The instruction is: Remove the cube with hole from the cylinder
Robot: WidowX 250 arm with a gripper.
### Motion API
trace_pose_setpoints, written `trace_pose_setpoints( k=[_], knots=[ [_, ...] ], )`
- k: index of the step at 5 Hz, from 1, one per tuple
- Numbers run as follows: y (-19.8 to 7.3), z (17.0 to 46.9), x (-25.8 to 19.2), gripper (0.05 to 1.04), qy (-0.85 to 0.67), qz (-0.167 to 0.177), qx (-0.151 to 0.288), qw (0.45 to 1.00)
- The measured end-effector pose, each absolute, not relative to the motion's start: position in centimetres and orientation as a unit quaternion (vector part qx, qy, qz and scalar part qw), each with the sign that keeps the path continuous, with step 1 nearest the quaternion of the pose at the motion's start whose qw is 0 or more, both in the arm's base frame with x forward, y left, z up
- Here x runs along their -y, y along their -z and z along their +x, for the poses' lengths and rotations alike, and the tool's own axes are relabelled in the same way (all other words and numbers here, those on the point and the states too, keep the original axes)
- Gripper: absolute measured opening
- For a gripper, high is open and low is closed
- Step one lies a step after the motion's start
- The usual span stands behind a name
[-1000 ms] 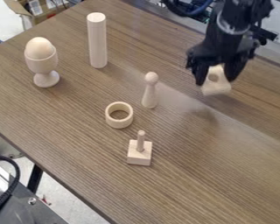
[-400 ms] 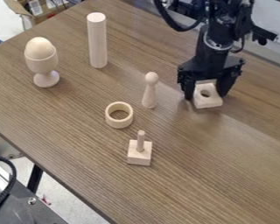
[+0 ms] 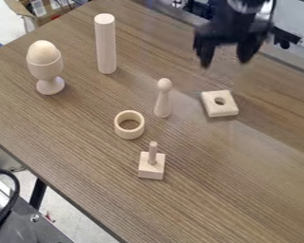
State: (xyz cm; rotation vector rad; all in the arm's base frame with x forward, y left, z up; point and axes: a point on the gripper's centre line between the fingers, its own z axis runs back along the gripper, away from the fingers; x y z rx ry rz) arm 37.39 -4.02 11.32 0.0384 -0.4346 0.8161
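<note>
We see the block with a hole (image 3: pixel 219 103) lying flat on the table (image 3: pixel 180 199), below our gripper (image 3: pixel 225 57), whose fingers stand apart, holding nothing.

The pin (image 3: pixel 162 103) stands between the ring (image 3: pixel 129 135), left, and the cube with hole (image 3: pixel 223 111), right.

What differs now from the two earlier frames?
The claw let go of the cube with the hole, which now lies on the table, and rose away toward the top edge. The ring, peg block and peg figure stayed put.
</note>
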Motion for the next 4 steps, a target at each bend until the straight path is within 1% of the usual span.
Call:
trace_pose_setpoints(
  k=[1, 2, 4],
  knots=[
    [-14.7, 36.6, 3.9, 0.989, -0.401, 0.034, 0.243, 0.883],
    [-16.7, 34.3, 3.1, 0.989, -0.420, 0.071, 0.231, 0.875],
    [-17.0, 34.1, 3.0, 0.989, -0.425, 0.072, 0.231, 0.873]
  ],
)
